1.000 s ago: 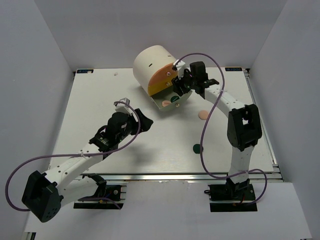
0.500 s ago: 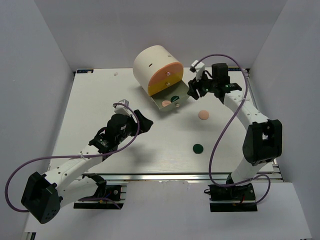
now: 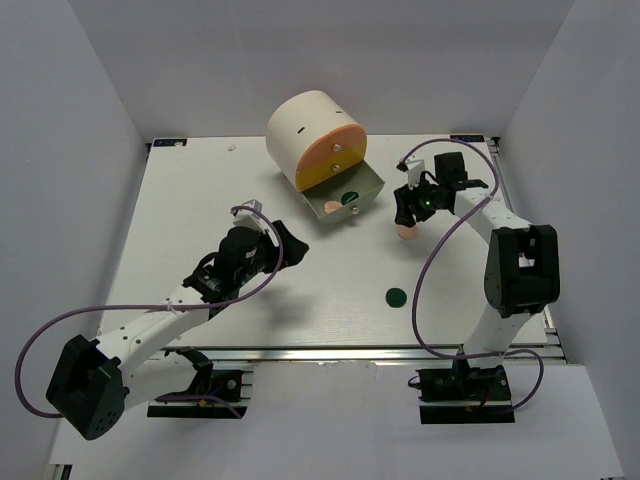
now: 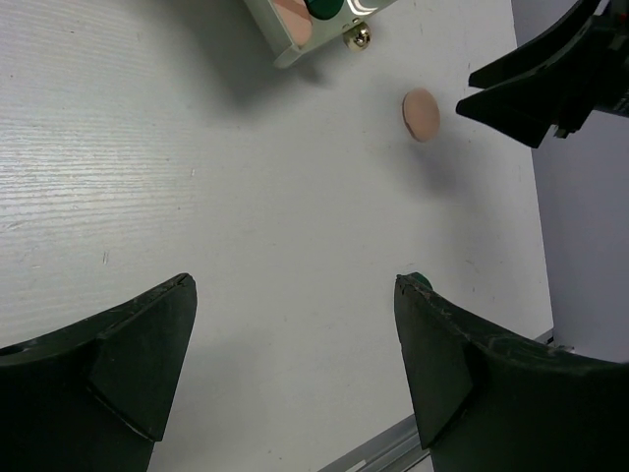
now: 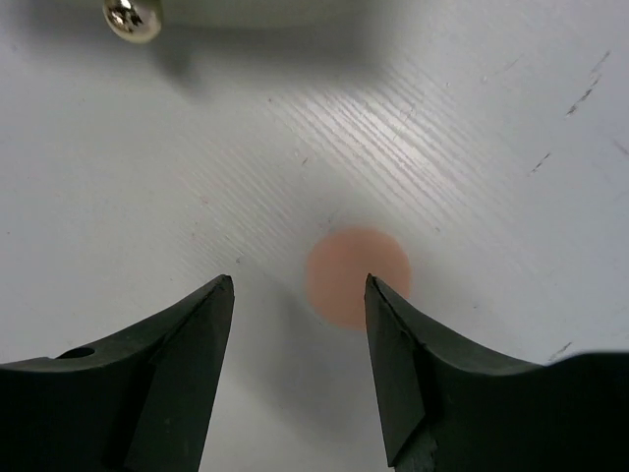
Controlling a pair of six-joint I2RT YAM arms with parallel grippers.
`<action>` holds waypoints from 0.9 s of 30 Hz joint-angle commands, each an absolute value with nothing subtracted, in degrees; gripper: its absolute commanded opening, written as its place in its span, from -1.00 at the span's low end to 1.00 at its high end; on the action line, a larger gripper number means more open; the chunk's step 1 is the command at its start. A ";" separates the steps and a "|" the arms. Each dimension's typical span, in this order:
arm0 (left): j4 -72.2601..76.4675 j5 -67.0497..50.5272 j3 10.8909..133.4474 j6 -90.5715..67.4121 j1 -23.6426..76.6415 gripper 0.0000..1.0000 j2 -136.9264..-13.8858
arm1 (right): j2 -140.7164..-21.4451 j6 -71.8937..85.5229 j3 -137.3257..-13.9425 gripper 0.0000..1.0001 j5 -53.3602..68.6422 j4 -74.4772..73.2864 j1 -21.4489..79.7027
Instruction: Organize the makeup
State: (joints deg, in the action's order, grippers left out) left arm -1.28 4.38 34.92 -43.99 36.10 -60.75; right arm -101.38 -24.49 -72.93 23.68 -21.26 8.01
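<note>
Peach disc point(image 5: 357, 277), one of the loose makeup pieces, lies flat on the worktop point(image 3: 200, 200) just right of the open drawer point(image 3: 372, 188), whose brass knob point(image 5: 133, 17) shows at the top of the right wrist view. The drawer belongs to the cream cylinder point(image 3: 310, 135) at the back of the worktop. A stored green piece point(image 3: 350, 197) and a stored peach piece point(image 3: 330, 208) already lie in it. A second loose piece, the green disc point(image 3: 396, 296), rests well apart, nearer the arm bases.

The right pincer point(image 5: 299, 280) hangs over the peach disc with its fingers spread and nothing between them. The disc sits toward the right finger rather than centred in the gap. The left pincer point(image 4: 295, 285) is also spread and empty, held above bare worktop to the left of the drawer.

Handling, as a judgement: the disc looks thin, light and probably rigid, with a smooth face and almost no edge height above the worktop. A hold would need fingertips brought down to the surface on opposite rims, across the full width. An off-centre closure may push it sideways or flip it instead of lifting it. Little clamping force seems needed.
</note>
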 commanded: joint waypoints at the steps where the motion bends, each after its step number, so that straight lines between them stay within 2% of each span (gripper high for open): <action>1: -0.44 3.69 35.86 -43.86 35.95 0.82 -60.21 | -102.12 -25.74 -72.77 0.23 22.24 -21.53 7.91; 21: -1.32 4.31 35.42 -44.21 36.03 0.83 -59.33 | -110.74 -30.23 -77.34 0.22 15.91 -20.57 7.56; 27: -1.41 4.22 35.42 -44.30 35.95 0.83 -59.85 | -112.67 -32.34 -77.17 0.08 15.03 -21.18 7.56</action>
